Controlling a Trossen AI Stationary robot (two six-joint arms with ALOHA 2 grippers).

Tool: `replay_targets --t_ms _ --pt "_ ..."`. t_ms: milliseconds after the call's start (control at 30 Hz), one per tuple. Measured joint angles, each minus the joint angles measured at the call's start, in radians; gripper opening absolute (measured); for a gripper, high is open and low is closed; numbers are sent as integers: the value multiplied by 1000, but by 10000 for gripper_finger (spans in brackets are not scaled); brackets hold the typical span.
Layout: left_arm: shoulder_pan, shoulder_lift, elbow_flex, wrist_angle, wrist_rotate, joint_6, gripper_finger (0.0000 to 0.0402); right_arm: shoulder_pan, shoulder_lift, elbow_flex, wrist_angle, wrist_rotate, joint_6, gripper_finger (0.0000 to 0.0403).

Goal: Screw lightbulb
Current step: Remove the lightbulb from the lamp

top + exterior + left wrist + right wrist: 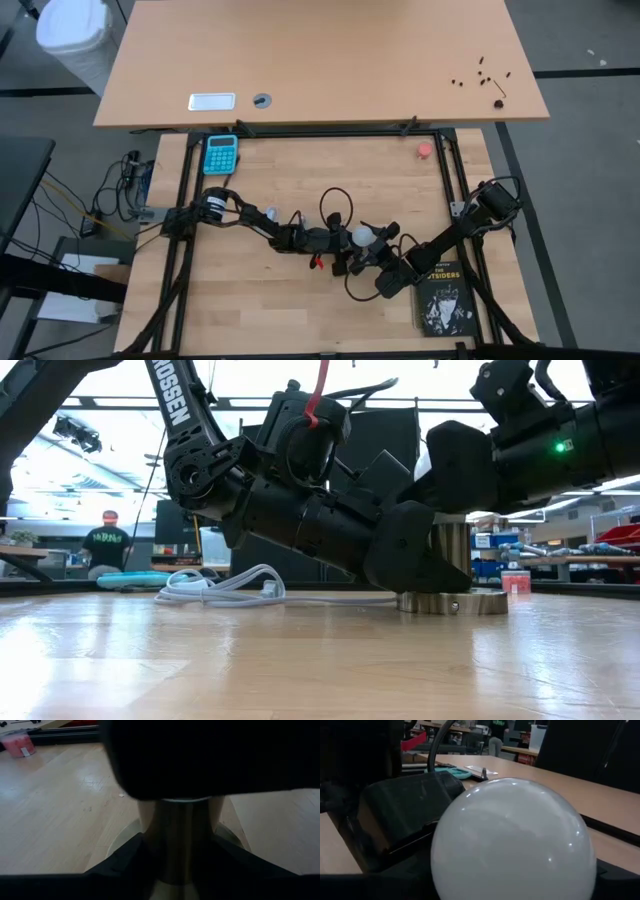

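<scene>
pale wooden tabletop, both arms meeting mid-table at the socket.

from above, the lightbulb (362,236) sits between the left gripper (338,240) and right gripper (385,250). low down, the socket base (452,601) stands by the white cord (225,584); left claw seems clenched on its stem. right wrist: frosted glass fills the view, claw state unclear. smooth, fragile, light; grip the globe gently. open room all round, book (443,300) nearby.
</scene>
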Motion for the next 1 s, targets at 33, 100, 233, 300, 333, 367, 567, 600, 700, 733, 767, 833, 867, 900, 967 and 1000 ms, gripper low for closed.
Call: replay_targets --t_ms 33,100,233,300,333,367,567,600,700,733,767,833,867,900,967,1000 --pt "0 0 0 0 0 0 194 0 0 0 2 0 -4 289" --pt "0 0 0 0 0 0 194 0 0 0 2 -2 -7 278" --pt "0 0 -1 4 0 1 194 0 0 -1 16 -24 -27 235" --pt "-1 -1 0 10 -3 2 194 0 0 -2 24 -42 -40 216" --pt "0 -2 1 12 -1 4 194 0 0 -2 29 -44 -41 209" --pt "0 -2 2 12 -1 4 194 0 0 -2 29 -45 -40 205" --pt "0 -3 1 11 -1 3 194 0 0 -2 27 -56 -42 188" --pt "0 -3 1 11 -1 3 194 0 0 -2 26 -59 -43 185" --pt "0 -3 1 11 14 2 194 0 0 -2 22 -69 -48 177" --pt "0 -3 1 10 19 2 194 0 0 -3 23 -76 -56 175" --pt "0 -3 1 7 20 2 193 0 0 -7 26 -84 -62 175" --pt "0 -2 1 2 22 7 193 0 0 -20 34 -100 -58 175" --pt "0 -2 1 -2 24 18 193 0 0 -29 43 -111 -55 176" --pt "0 -1 1 -4 26 24 193 0 0 -38 57 -122 -56 176" --pt "0 -1 0 -5 27 27 193 0 -2 -54 86 -145 -66 176" --pt "-1 -1 -1 -5 27 27 193 0 -3 -62 103 -162 -78 175"
